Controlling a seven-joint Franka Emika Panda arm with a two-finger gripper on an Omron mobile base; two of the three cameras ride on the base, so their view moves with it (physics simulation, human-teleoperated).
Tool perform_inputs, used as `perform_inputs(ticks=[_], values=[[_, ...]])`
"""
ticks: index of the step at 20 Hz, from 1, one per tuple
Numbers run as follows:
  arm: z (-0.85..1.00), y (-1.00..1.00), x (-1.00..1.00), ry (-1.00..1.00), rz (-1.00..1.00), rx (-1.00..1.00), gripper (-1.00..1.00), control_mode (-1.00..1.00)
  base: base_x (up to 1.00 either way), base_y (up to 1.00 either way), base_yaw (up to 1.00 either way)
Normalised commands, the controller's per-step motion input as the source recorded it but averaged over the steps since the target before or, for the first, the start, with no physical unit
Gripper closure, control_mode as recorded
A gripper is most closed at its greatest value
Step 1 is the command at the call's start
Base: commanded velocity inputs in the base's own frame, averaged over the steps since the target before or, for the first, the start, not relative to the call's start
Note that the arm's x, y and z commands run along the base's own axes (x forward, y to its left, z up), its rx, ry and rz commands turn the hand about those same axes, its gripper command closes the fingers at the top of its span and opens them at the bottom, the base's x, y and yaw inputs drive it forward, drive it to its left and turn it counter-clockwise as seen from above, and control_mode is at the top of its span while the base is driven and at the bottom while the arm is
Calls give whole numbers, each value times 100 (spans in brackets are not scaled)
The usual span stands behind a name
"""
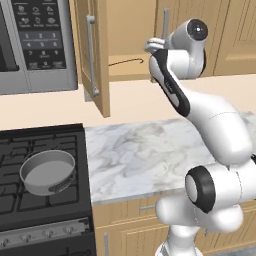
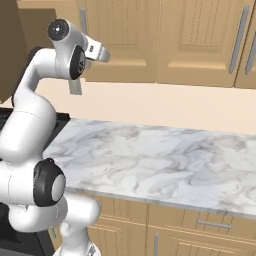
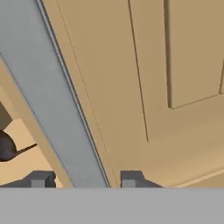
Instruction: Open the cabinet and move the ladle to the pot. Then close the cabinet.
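Note:
The cabinet's left door (image 1: 93, 55) stands swung open; its right door (image 3: 144, 78) is shut. On the shelf inside lies the ladle (image 1: 126, 62), thin dark handle along the shelf, its dark bowl (image 3: 5, 147) at the left edge of the hand view. My gripper (image 1: 153, 46) is up at the right door's silver bar handle (image 3: 57, 100). The gripper (image 3: 86, 179) is open, one fingertip (image 3: 41, 179) on either side of the bar with small gaps. The grey pot (image 1: 47, 172) sits on the stove's front burner.
A grey microwave (image 1: 35, 40) hangs left of the open door, above the black stove (image 1: 45, 220). A marble counter (image 1: 140, 150) runs to the right, with more shut wall cabinets (image 2: 200, 35) above and base cabinets (image 2: 200, 225) below.

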Motion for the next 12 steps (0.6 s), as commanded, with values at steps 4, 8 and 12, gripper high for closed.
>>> perform_inputs(ticks=[4,8,12], values=[[0,-100,-96,-3,0,0,100,-100,0,0,0],[0,-100,-96,-1,0,0,100,-100,0,0,0],[0,-100,-85,0,0,0,100,-100,0,0,0]])
